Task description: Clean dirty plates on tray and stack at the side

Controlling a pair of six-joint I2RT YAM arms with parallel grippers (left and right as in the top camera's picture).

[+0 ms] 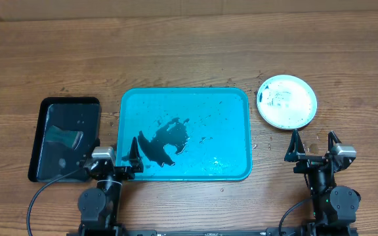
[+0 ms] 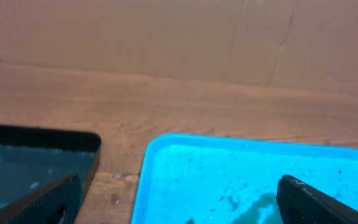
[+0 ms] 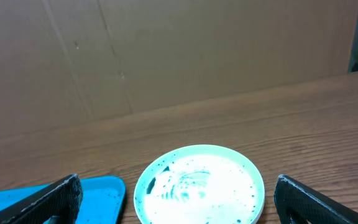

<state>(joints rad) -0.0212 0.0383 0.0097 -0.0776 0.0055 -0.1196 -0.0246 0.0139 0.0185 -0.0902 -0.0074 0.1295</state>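
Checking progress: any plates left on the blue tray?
No plates on it. The tray holds only dark smears; one visible plate sits on the table to its right.

The tabletop (image 1: 189, 52) is viewed straight down from overhead; the left wrist view is set low and close, faced forward across the turquoise tray (image 2: 185, 174) and black tray (image 2: 42, 132); the right wrist view, equally low, is faced toward the plate (image 3: 197, 183); the turquoise tray is shared by all three.

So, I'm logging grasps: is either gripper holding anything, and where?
Nothing is held. The left gripper and right gripper both stand open and empty; the plate lies clear of both.
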